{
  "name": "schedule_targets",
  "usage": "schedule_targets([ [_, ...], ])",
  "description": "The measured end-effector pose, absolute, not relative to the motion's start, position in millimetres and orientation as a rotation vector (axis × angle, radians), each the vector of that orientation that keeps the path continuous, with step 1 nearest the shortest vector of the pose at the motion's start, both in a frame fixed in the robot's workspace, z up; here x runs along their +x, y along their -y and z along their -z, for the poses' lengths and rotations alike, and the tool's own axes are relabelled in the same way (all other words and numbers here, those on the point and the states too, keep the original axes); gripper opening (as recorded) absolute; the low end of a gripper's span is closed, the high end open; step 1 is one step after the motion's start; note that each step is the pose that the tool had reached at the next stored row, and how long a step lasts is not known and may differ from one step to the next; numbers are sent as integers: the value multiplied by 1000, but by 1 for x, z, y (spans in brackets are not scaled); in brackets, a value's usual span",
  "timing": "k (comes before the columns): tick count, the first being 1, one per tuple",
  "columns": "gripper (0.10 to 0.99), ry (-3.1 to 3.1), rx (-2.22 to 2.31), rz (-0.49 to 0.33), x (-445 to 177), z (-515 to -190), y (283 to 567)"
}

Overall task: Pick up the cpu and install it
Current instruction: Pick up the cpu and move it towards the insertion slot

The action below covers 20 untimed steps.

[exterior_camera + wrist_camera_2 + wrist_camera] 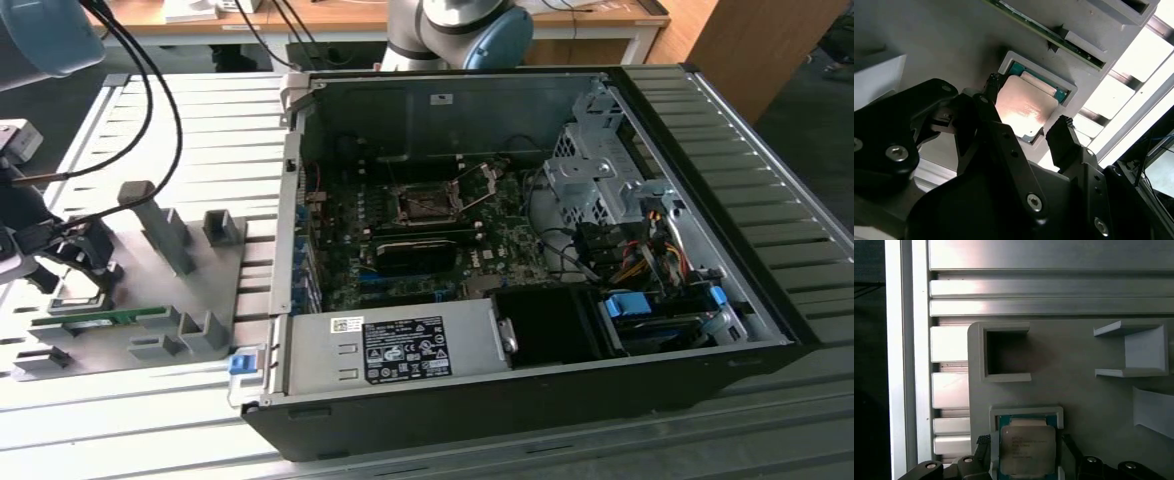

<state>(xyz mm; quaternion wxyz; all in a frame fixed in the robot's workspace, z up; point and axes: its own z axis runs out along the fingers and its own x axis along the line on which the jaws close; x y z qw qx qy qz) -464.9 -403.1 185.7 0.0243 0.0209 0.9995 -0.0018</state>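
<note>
Closest to us is the black metal claw (1028,101), its two fingers (1061,135) spread apart and gripping nothing. Directly beneath the claw, between the two fingertips, lies the cpu (1026,110), a small flat square chip with a silvery-grey metal top and a thin green edge. It sits flat in a shallow raised grey frame (1026,411) on the pale grey plastic fixture plate (1079,385). We cannot tell whether the fingertips touch the chip's sides.

Just beyond the claw on the same plate we see a square grey walled pocket (1006,352), and near the claw runs a narrow green circuit strip (1054,37) held in grey blocks. Under the plate lies the ribbed aluminium worktop (1054,305). Well apart from the claw, toward the exterior view's right, lies the open black computer case (534,250), its green motherboard (427,240) exposed.
</note>
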Motion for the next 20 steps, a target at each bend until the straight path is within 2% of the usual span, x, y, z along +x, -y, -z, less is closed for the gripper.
schedule_targets([
  [20,659,-3108,65,-17,-463,-182,403],
])
